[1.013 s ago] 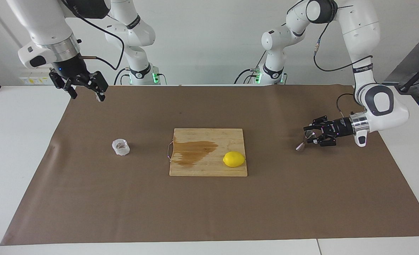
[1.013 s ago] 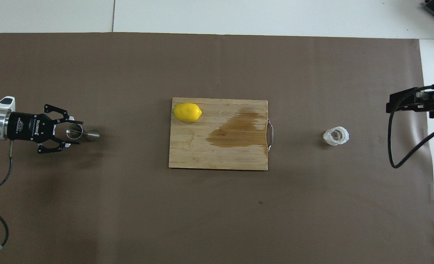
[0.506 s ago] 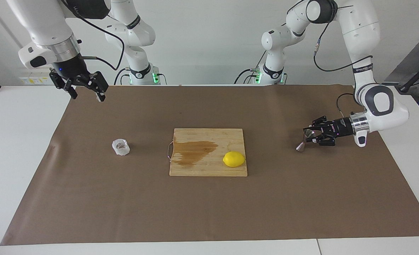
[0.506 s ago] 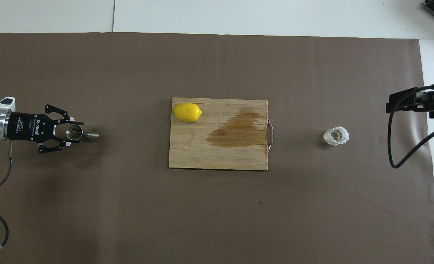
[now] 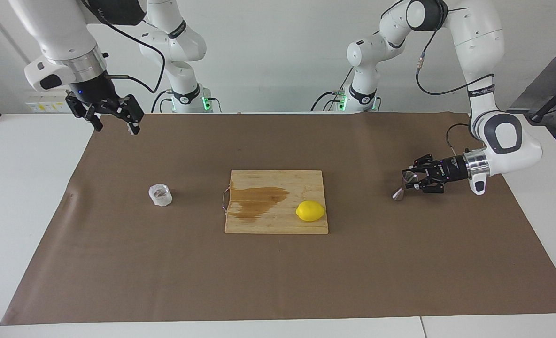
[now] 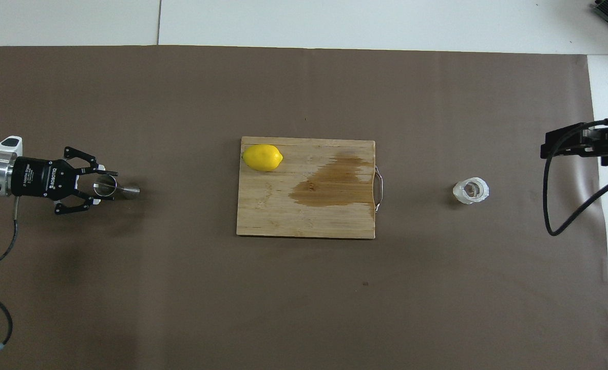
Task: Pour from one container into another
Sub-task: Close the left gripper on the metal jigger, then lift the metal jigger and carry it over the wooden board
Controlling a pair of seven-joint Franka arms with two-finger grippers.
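Brown paper [image 5: 278, 272] covers the table; wooden board [image 5: 268, 220] sits mid-table, stained, lemon [image 5: 310, 211] on it. Left gripper [image 5: 412, 180] is clamped on the steel jigger [image 5: 404, 184], tilted, at its end of the table. Right gripper [image 5: 113, 123] hangs with fingers apart over the paper's edge, well apart from the clear cup [image 5: 160, 195] standing at the right arm's end.

A robotics laboratory is shown by two white jointed robot arms [image 5: 475, 56] mounted at a paper-covered white table [image 5: 24, 197].

A lemon [image 5: 310, 211] sits on a stained wooden cutting board [image 5: 264, 223].
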